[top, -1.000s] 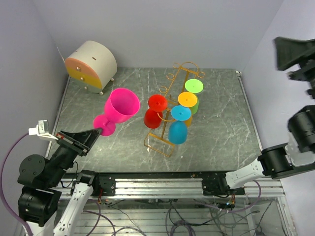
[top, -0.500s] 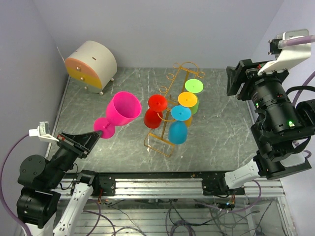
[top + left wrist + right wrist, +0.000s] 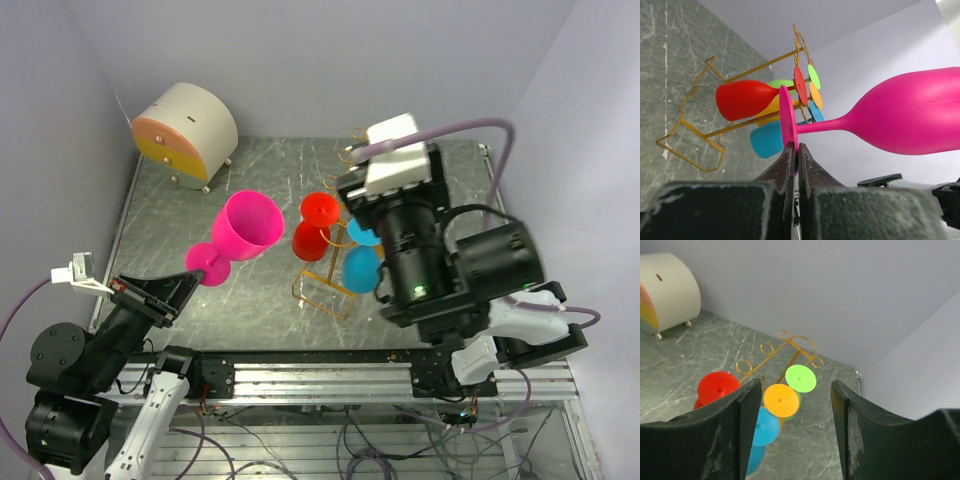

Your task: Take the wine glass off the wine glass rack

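Note:
My left gripper [image 3: 192,275] is shut on the round foot of a pink wine glass [image 3: 243,226] and holds it in the air, left of the golden wire rack [image 3: 322,283]. In the left wrist view the fingers [image 3: 786,159] pinch the foot's edge, and the stem and bowl [image 3: 915,114] lie sideways to the right. The rack [image 3: 687,125] carries red [image 3: 318,212], blue [image 3: 361,268], orange [image 3: 781,400] and green [image 3: 800,378] glasses. My right gripper [image 3: 796,386] is open and empty, high above the rack's orange and green glasses.
A cream rounded drawer box [image 3: 185,130] with an orange front stands at the back left corner. The right arm's body [image 3: 430,260] covers the rack's right side in the top view. Walls close the table at the left, back and right.
The right arm swung from the right wall in over the rack and now hides the green and orange glasses from above. The left gripper with the pink glass shifted slightly toward the front.

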### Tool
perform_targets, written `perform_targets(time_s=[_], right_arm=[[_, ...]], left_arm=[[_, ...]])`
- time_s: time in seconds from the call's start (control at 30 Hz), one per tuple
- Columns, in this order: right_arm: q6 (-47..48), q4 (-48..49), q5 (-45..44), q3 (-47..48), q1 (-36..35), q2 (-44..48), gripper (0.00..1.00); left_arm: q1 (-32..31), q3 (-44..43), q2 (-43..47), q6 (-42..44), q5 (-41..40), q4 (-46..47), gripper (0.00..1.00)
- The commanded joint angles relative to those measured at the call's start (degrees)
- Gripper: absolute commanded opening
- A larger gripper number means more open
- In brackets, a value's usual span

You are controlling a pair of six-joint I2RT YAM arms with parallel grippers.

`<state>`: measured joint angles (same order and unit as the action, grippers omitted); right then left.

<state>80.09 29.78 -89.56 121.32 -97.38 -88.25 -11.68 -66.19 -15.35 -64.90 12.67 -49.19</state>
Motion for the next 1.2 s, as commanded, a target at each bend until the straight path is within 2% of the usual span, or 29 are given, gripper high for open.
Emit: perform_targets(time_s=[0.0, 0.07, 0.13, 0.17, 0.2, 0.23, 0.3, 0.33, 0.37, 0.47, 0.63, 0.7, 0.77, 0.93, 1.03, 1.17], right_arm=[[7.9, 16.2, -1.8, -0.7, -24.3, 1.2, 0.57], [3.9, 13.8, 0.5, 2.1, -21.3, 1.7, 0.58], [-5.5, -0.1, 2.9, 7.7, -19.2, 1.1, 0.58], [-8.1, -3.4, 4.0, 10.5, -18.8, 0.5, 0.59], [-6.7, -2.6, 4.5, 12.8, -18.3, -1.0, 0.6], [-2.2, 2.4, 4.7, 14.4, -16.9, -2.9, 0.59], [8.5, 10.2, 4.8, 16.9, -10.5, -7.1, 0.58], [13.5, 12.4, 5.1, 16.8, -7.5, -8.5, 0.59], [14.1, 13.4, 5.9, 13.4, -4.4, -8.3, 0.6], [9.4, 13.1, 6.2, 9.7, 5.7, -7.3, 0.59], [-0.9, 4.0, 7.9, 7.2, 23.9, -5.9, 0.6], [-1.2, 5.3, 8.0, 3.8, 30.3, -5.6, 0.62], [-4.9, 1.7, 7.7, 3.3, 35.6, -6.5, 0.63], [-10.1, -2.6, 7.1, 7.2, 42.5, -10.7, 0.66], [-11.8, -5.4, 6.1, 4.7, 45.7, -11.7, 0.73], [-9.8, -4.7, 4.7, 0.8, 46.4, -11.5, 0.75]], left_arm=[[0.3, -2.3, 0.0, 0.6, -0.8, -0.3, 0.07], [0.3, -2.9, -0.1, 0.8, -1.0, -0.9, 0.07], [0.3, -3.3, -0.1, 1.1, -0.9, -1.4, 0.07], [0.3, -3.6, -0.2, 1.3, -1.0, -1.6, 0.07], [0.3, -3.8, -0.2, 1.5, -1.1, -1.7, 0.07], [0.3, -4.0, -0.3, 1.7, -1.2, -1.9, 0.07], [0.3, -4.4, -0.5, 2.0, -1.4, -2.4, 0.07], [0.3, -4.5, -0.5, 2.1, -1.3, -2.4, 0.07], [0.3, -4.5, -0.5, 2.1, -1.2, -2.3, 0.07], [0.3, -4.5, -0.3, 1.8, -1.3, -2.5, 0.07], [0.3, -4.5, 0.0, 1.9, -1.4, -2.9, 0.07], [0.3, -4.4, 0.0, 1.9, -1.3, -2.8, 0.07], [0.3, -4.3, 0.0, 1.8, -1.2, -2.5, 0.07], [0.3, -5.1, -0.1, 1.5, -1.1, -2.6, 0.07], [0.3, -6.2, -0.2, 1.6, -1.1, -3.2, 0.07], [0.3, -6.6, -0.1, 1.9, -1.2, -4.1, 0.07]])
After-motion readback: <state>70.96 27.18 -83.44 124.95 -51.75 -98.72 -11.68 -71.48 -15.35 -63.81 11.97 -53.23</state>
